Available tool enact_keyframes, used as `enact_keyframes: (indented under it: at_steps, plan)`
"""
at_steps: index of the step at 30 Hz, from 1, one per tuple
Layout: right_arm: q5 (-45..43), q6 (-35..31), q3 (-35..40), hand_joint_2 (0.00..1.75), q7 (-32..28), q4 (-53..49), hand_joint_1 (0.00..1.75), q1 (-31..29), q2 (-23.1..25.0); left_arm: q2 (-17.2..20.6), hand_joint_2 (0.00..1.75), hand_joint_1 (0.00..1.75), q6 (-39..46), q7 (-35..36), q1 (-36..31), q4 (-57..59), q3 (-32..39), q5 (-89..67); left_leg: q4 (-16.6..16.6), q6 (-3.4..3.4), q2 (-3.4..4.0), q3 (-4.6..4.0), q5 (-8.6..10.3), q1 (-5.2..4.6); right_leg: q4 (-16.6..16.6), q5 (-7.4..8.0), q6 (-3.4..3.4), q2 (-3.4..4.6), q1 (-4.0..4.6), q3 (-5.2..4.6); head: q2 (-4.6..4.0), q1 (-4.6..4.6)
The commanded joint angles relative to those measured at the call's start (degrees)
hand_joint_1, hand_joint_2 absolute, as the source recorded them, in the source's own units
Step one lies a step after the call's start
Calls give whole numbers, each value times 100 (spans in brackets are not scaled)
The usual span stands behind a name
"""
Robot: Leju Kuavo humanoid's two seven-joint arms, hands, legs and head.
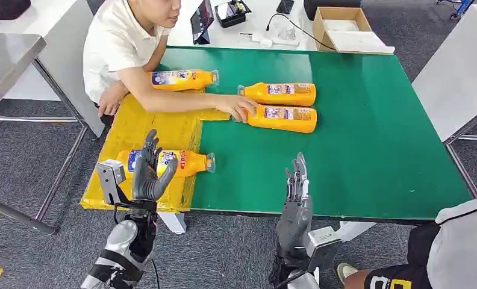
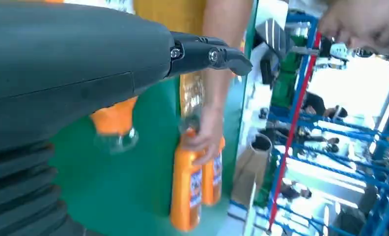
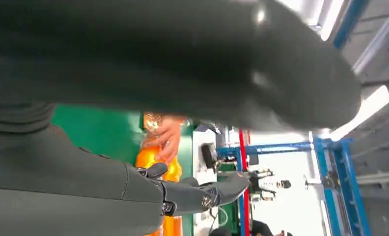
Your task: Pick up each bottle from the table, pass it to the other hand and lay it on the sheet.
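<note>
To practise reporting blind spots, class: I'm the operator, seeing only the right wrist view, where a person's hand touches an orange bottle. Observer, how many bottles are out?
Observer: Four. That person's hand rests on the nearer of two bottles on the green table.
Operator: Any on the sheet?
Observer: Yes, the near bottle lies on the yellow sheet, by the left robot hand.
Operator: Where's my right robot hand?
Observer: Open, empty, at the table's near edge.

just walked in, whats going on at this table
A humanoid robot is moving orange bottles onto a yellow sheet. Two bottles already lie on the sheet. Its left hand is raised in front of the nearer one; its right hand is open. A person's hand touches one of two bottles on the green table.
</note>
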Motion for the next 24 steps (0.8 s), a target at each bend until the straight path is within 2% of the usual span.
enact_keyframes:
  at_steps: [1, 2, 4, 5, 6, 8, 9, 11, 13, 14, 15, 17, 18, 19, 24]
  plan:
    - [117, -425, -328, 0, 9, -115, 0, 123, 89, 155, 175, 0, 106, 47, 330, -564, -462, 126, -2, -7, 0, 9, -1, 4, -3, -1, -9, -1, 5, 10, 0, 0]
    - [116, -570, -302, 0, 9, 77, 0, 140, 98, 184, 175, 0, 169, 57, 556, -761, -560, 186, 3, -17, 4, 33, -12, 14, 0, -11, -23, 1, 15, 34, 0, 0]
    - [303, -976, -240, 0, 9, 241, 0, 132, 53, 239, 175, 0, 358, -59, 910, -1080, -723, 14, -5, -6, 10, 19, -5, 5, -7, -1, -9, 9, 5, 19, 0, 0]
    - [472, -1267, -242, 175, 9, 277, 0, 143, 79, 256, 175, 0, 447, -126, 1036, -1215, -773, -67, -7, -9, 18, 34, -11, 7, -9, -5, -14, 16, 8, 32, 0, 0]
    - [712, -1493, -174, 175, 9, 285, 0, 140, 42, 265, 175, 0, 473, -157, 1119, -1308, -810, -93, -8, -7, 19, 28, -8, 5, -10, -3, -10, 16, 5, 26, 0, -2]
    - [2190, -2622, -7, 175, 55, 578, 0, -16, -297, 333, 175, 0, 663, -418, 1137, -1471, -963, -469, -5, -8, 19, 28, -12, 8, -8, -6, -12, 14, 9, 28, 0, -2]
    - [2463, -2634, -224, 175, 113, 639, 0, -16, -342, 363, 175, 0, 1018, -460, 1063, -1428, -1047, -1010, -7, -12, 24, 45, -20, 12, -12, -11, -17, 17, 13, 44, 0, -2]
    - [4010, -2634, -1098, 175, 9, 691, 0, 22, -221, 419, 175, 0, 2004, -407, 837, -1144, -1200, -2603, -10, -6, -5, 20, -2, 6, -14, -3, -8, -7, 7, 26, 0, -2]
    - [4344, -2634, -1153, 175, 510, 954, 0, -188, -509, 313, 175, 0, 1960, -245, 777, -927, -1106, -2650, -12, -7, -14, 24, 0, 6, -17, -3, -11, -15, 7, 33, 0, 0]
    - [4829, -2634, -1237, 175, 836, 1187, 0, -349, -654, 269, 175, 0, 1806, -206, 753, -820, -1069, -2505, -13, -5, -6, 22, 2, 5, -19, 2, -8, -7, 6, 28, 0, -2]
    - [5040, -2634, -1235, 175, 1085, 1501, 0, -544, -799, 251, 175, 0, 1812, -287, 700, -729, -1106, -2580, -16, -8, -5, 33, 1, 6, -22, 1, -13, -6, 7, 39, 0, -2]
    - [4932, -2634, -1235, 175, 1139, 2218, 0, -979, -984, 191, 175, 0, 1781, -325, 583, -563, -1189, -2613, -16, -7, 2, 39, 2, 10, -29, 7, -13, 1, 11, 48, 0, -2]
    - [5314, -2634, -1242, 175, 1281, 2643, 0, -1190, -1073, 214, 175, 0, 1541, -338, 506, -515, -1304, -2499, -14, -4, -1, 33, 5, 5, -25, 8, -8, -1, 6, 41, 0, 0]
    - [5341, -2634, -1415, 175, 1165, 2886, 0, -1315, -1051, 199, 175, 0, 1517, -340, 468, -481, -1379, -2501, -10, -2, 0, 23, 6, 5, -21, 10, -5, 0, 6, 30, 0, 0]
    - [5458, -2621, -1305, 175, 1303, 3767, 0, -1725, -1106, 237, 175, 0, 1396, -298, 430, -475, -1501, -2434, -13, 4, 6, 35, 12, 1, -22, 19, -1, 3, 3, 40, 0, 0]
